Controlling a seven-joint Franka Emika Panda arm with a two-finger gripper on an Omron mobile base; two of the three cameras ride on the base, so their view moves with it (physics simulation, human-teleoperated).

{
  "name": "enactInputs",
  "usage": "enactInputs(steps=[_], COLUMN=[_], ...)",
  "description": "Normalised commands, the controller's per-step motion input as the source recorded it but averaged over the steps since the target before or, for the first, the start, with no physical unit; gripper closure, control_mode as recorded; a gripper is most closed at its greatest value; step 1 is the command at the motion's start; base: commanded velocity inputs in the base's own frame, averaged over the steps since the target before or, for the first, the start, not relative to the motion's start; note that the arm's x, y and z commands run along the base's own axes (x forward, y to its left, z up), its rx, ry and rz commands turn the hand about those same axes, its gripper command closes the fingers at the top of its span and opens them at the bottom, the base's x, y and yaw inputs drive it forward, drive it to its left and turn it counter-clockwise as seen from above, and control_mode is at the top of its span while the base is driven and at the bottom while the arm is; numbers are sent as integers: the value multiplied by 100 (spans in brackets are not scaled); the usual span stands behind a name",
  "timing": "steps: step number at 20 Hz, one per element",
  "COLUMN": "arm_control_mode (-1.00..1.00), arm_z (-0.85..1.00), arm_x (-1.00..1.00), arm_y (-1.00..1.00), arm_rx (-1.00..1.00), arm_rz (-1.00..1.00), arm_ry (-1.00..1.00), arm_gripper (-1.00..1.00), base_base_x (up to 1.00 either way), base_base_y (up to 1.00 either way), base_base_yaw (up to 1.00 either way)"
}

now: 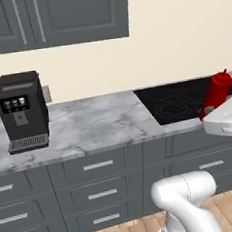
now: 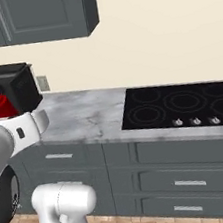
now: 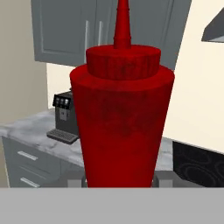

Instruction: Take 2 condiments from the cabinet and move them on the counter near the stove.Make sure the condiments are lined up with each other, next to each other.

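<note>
Here my tool [image 3: 119, 180] pinches a red squeeze bottle [image 3: 121, 118] low on its body, the finger tips [image 3: 75, 181] pressed against both sides. In the left base view the bottle [image 1: 217, 94] sits at the right edge, tilted, before the black stove [image 1: 179, 101] set in the marble bench [image 1: 98, 122]. The coffee machine [image 1: 22, 112] stands at the left.

Red bottle [image 3: 122, 118] base + fingers hidden by grey band; stove [image 1: 179, 99] right side cropped.
</note>
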Motion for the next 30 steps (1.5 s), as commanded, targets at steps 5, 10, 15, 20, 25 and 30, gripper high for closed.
enactInputs(steps=[5, 10, 15, 20, 25, 30], arm_control_mode=[100, 100, 100, 100, 100, 100], arm_z=[0, 0, 0, 0, 0, 0], arm_x=[0, 0, 0, 0, 0, 0], arm_y=[0, 0, 0, 0, 0, 0], arm_rx=[0, 0, 0, 0, 0, 0], arm_rz=[0, 0, 0, 0, 0, 0], arm_ry=[0, 0, 0, 0, 0, 0], arm_gripper=[100, 100, 100, 100, 100, 100], base_base_x=[60, 72, 62, 45, 37, 4], base_base_y=[33, 32, 41, 38, 18, 0], base_base_yaw=[-1, -3, -4, -1, 0, 0])
